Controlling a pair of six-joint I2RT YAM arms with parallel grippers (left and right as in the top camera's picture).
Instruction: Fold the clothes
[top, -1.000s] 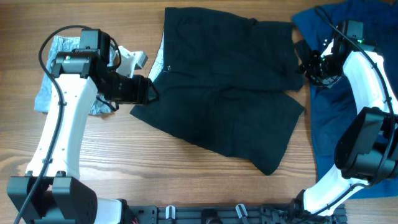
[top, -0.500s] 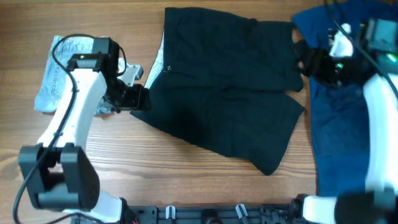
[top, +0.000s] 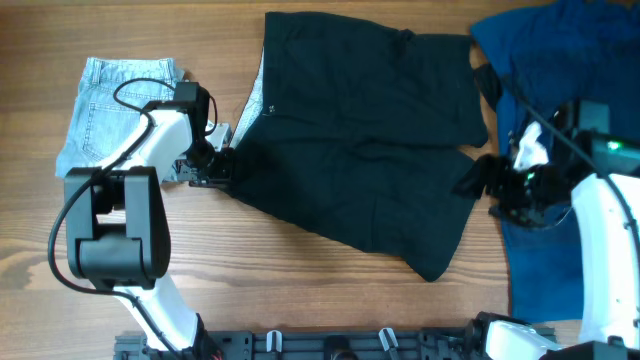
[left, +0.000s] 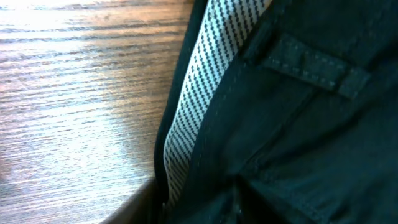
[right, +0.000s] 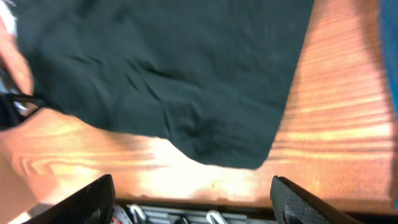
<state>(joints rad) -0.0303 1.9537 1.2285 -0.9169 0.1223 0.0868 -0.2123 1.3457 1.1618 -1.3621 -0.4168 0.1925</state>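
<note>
The black shorts (top: 365, 150) lie opened flat across the middle of the tabletop (top: 300, 290), slightly askew. Their waistband faces the left edge and the two legs reach toward the right. At the waist a strip of black-and-white patterned lining (left: 202, 99) shows, with a belt loop (left: 311, 65) beside it. Small, folded light-blue denim shorts (top: 105, 100) sit near the far left corner. A rumpled royal-blue garment (top: 545, 60) runs along the right edge.
</note>
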